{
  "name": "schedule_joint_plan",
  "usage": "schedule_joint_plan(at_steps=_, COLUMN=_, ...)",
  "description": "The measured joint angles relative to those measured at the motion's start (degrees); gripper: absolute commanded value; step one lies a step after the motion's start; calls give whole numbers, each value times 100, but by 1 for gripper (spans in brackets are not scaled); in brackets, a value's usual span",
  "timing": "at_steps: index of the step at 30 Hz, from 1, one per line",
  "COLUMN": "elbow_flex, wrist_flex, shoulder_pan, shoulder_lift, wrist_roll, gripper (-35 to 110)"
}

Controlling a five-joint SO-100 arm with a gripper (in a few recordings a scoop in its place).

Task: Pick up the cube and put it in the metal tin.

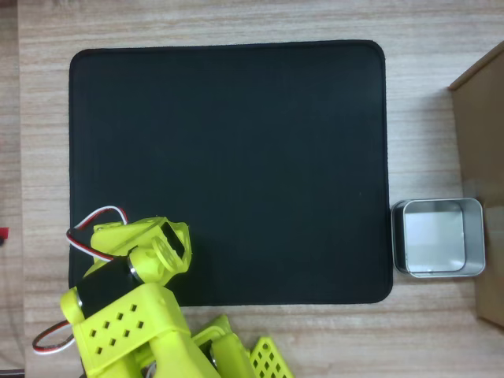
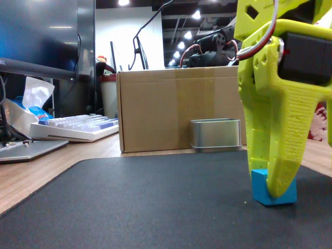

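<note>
The cyan-blue cube [image 2: 285, 196] rests on the black mat [image 2: 129, 207] at the right of the fixed view. My yellow-green gripper [image 2: 267, 182] points straight down onto it. One fingertip [image 2: 277, 181] overlaps the cube's front face and the other finger meets its top left corner. The jaws look close together, and whether they clamp the cube is unclear. In the overhead view the gripper [image 1: 161, 252] hangs over the mat's lower left corner and hides the cube. The shiny metal tin [image 1: 438, 273] sits off the mat's right edge; in the fixed view the tin [image 2: 215, 134] stands behind the mat.
A brown cardboard box [image 2: 176, 109] stands right behind the tin and reaches in at the right edge [image 1: 482, 157] of the overhead view. A keyboard [image 2: 72, 127] and a monitor lie at the far left on the wooden table [image 1: 236, 24].
</note>
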State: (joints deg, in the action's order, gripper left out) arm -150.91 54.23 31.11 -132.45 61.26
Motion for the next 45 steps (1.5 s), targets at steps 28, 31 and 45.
schedule_joint_plan(at_steps=28, elbow_flex=483, wrist_flex=255, shoulder_pan=-3164, shoulder_lift=-2180, wrist_roll=-1714, gripper=0)
schedule_joint_plan(at_steps=31, elbow_flex=650, wrist_flex=527, shoulder_pan=-3516, shoulder_lift=-2188, wrist_roll=-1714, gripper=0)
schedule_joint_plan(at_steps=45, elbow_flex=879, wrist_flex=527, shoulder_pan=-6135, shoulder_lift=-2250, wrist_roll=-3867, gripper=0)
